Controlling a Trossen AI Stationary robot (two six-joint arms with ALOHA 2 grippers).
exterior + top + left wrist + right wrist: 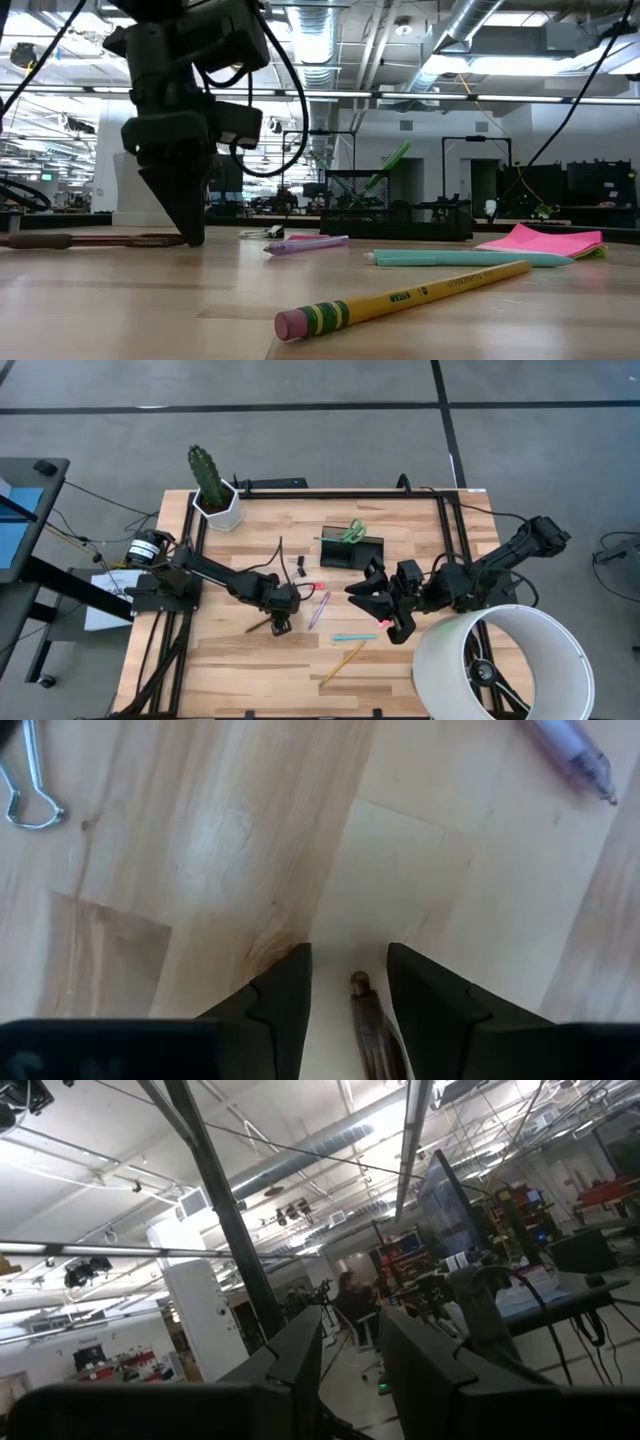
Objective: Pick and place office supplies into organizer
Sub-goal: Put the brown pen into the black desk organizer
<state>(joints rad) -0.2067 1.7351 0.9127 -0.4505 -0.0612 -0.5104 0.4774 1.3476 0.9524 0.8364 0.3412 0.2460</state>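
The left end effector (pixel 280 623) stands tip-down on the light wooden bench (pixel 240 670), its fingers narrowly parted astride a thin dark brown pencil (pixel 370 1025), not yet closed on it. That pencil lies left of and nearer than the black mesh organizer (pixel 352 550), its long axis running slantwise toward the bench's left front. The pick is in hand; next the fingers should pinch, then lift. The right end effector (pixel 383 602), just in front of the organizer, waits with its fingers apart.
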